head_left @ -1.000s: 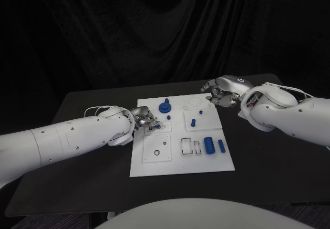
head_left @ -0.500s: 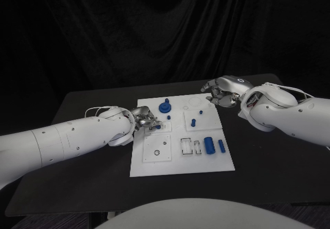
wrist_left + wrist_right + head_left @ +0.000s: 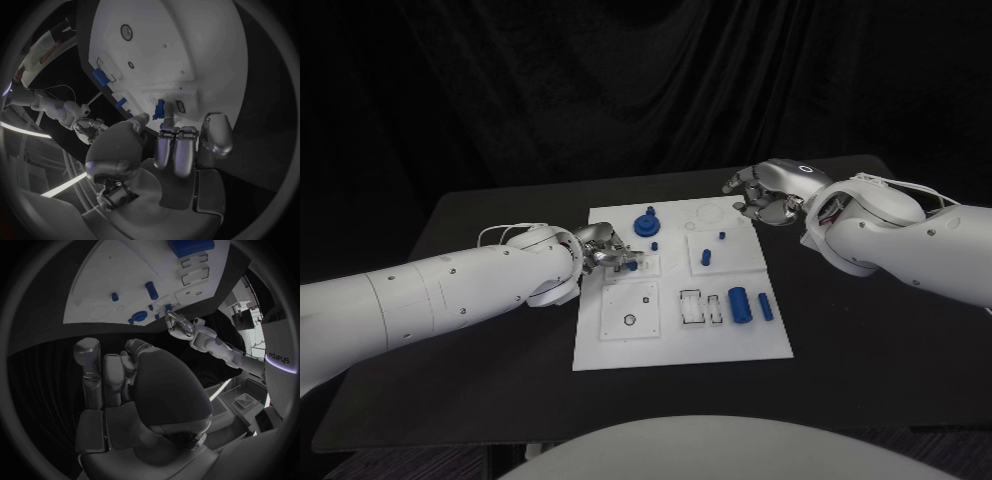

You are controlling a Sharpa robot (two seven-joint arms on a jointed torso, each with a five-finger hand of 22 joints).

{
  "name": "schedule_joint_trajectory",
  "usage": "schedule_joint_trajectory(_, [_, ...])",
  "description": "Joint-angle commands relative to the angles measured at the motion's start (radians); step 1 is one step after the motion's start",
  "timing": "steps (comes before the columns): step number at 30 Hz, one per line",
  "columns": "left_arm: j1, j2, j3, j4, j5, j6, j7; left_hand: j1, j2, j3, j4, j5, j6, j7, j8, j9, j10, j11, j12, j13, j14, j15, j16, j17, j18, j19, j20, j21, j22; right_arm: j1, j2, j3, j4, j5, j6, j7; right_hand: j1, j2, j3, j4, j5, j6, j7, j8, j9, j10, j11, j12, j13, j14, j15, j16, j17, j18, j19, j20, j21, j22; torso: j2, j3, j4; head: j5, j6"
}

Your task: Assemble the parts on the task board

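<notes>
1. Left hand (image 3: 606,252) pinches a small blue part (image 3: 160,109) at the board's (image 3: 733,340) left edge.
2. Right hand (image 3: 764,196) hovers loosely curled, holding nothing, off the board's far right corner.
3. Judged step: seating that part; next calls for a straight press down.

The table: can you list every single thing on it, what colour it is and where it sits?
Table: one, black, under everything.
Task board: one, white plate, middle of the table.
Round knobbed part: one, blue, far end of the board.
Small pegs: a few, blue, on the board's far right panel.
Big cylinder: one, blue, lying on the board's near right side.
Thin cylinder: one, blue, just right of the big one.
Small part: one, blue, at the left robot hand's fingertips.
Left robot hand: silver, at the board's left edge.
Right robot hand: silver, fingers curled, off the board's far right corner, holding nothing.
</notes>
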State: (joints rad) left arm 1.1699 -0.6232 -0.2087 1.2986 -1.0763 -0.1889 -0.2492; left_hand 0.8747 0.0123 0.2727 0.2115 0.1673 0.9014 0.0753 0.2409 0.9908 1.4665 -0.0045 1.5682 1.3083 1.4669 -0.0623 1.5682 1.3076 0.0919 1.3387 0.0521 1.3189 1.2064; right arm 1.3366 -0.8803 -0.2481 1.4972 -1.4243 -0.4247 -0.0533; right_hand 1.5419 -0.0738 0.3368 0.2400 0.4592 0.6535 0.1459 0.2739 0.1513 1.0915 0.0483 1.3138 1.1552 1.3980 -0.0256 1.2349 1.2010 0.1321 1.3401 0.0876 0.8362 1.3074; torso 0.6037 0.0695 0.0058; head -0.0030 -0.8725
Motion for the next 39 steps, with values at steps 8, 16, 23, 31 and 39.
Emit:
schedule_joint_trajectory(8, [-0.007, -0.003, -0.002, 0.001, 0.002, -0.006, 0.017, -0.063, 0.036, -0.118, 0.081, -0.061, 0.038, -0.006, -0.002, 0.027, 0.104, 0.001, 0.003, 0.263, 0.104, 0.006, 0.003, 0.263, 0.004, 0.003, 0.004, -0.011, 0.01, -0.003, 0.0, 0.001, 0.0, -0.003, 0.009, -0.02, -0.005, -0.002, 0.006, 0.0, 0.005, 0.009, -0.001, -0.003, -0.001, -0.011, 0.0, -0.006, -0.003, -0.004, 0.006, -0.007, -0.001, -0.003, -0.007, -0.003, -0.008, 0.094, 0.0, -0.0001, -0.0002, 0.001, 0.0])
schedule_joint_trajectory(16, [-0.007, -0.004, -0.002, 0.001, 0.002, -0.032, 0.053, -0.074, 0.101, -0.165, 0.079, -0.026, 0.051, -0.019, 0.052, 0.119, 0.104, -0.01, 0.003, 0.263, 0.104, -0.002, 0.003, 0.263, 0.005, 0.001, -0.004, -0.019, 0.014, -0.003, 0.0, 0.001, 0.0, -0.003, 0.009, -0.022, -0.005, -0.002, 0.006, 0.0, 0.005, 0.009, -0.001, -0.003, -0.001, -0.011, 0.0, -0.006, -0.003, -0.004, 0.006, -0.007, -0.001, -0.003, -0.007, -0.003, -0.008, 0.094, 0.001, -0.0002, -0.0001, 0.003, 0.0])
schedule_joint_trajectory(23, [-0.007, -0.005, -0.002, -0.001, 0.002, -0.037, 0.071, -0.053, 0.129, -0.177, 0.08, 0.011, 0.048, -0.026, 0.084, 0.179, 0.104, -0.015, 0.003, 0.263, 0.104, -0.008, 0.003, 0.263, 0.005, 0.002, -0.009, -0.022, 0.02, -0.003, 0.0, 0.001, 0.001, -0.003, 0.011, -0.022, -0.007, -0.002, 0.008, 0.001, 0.005, 0.011, -0.001, -0.003, -0.001, -0.019, 0.001, -0.01, -0.009, -0.004, 0.006, -0.008, -0.002, -0.003, -0.009, -0.002, -0.01, 0.093, 0.001, 0.0003, -0.0005, 0.003, 0.0])
schedule_joint_trajectory(31, [-0.007, -0.005, -0.002, -0.002, 0.002, -0.037, 0.094, -0.047, 0.154, -0.179, 0.081, 0.032, 0.044, -0.029, 0.098, 0.21, 0.104, -0.018, 0.003, 0.263, 0.104, -0.01, 0.003, 0.263, 0.005, 0.002, -0.011, -0.025, 0.022, -0.003, 0.0, 0.001, 0.001, -0.003, 0.011, -0.022, -0.007, -0.002, 0.008, 0.001, 0.005, 0.011, -0.001, -0.003, -0.001, -0.019, 0.001, -0.01, -0.009, -0.004, 0.006, -0.008, -0.002, -0.003, -0.009, -0.002, -0.01, 0.093, 0.001, 0.0001, 0.0001, 0.002, 0.0])
schedule_joint_trajectory(39, [-0.008, -0.004, -0.002, -0.004, 0.002, -0.022, 0.093, -0.038, 0.168, -0.18, 0.079, 0.057, 0.045, -0.031, 0.107, 0.23, 0.104, -0.02, 0.003, 0.263, 0.104, -0.011, 0.003, 0.263, 0.005, 0.002, -0.013, -0.027, 0.024, -0.003, 0.0, 0.001, 0.002, -0.003, 0.014, -0.022, -0.007, -0.002, 0.008, 0.001, 0.005, 0.011, -0.001, -0.003, -0.001, -0.019, 0.001, -0.01, -0.009, -0.004, 0.006, -0.008, -0.002, -0.003, -0.009, -0.002, -0.01, 0.093, 0.0, 0.0, 0.0003, 0.004, 0.0])
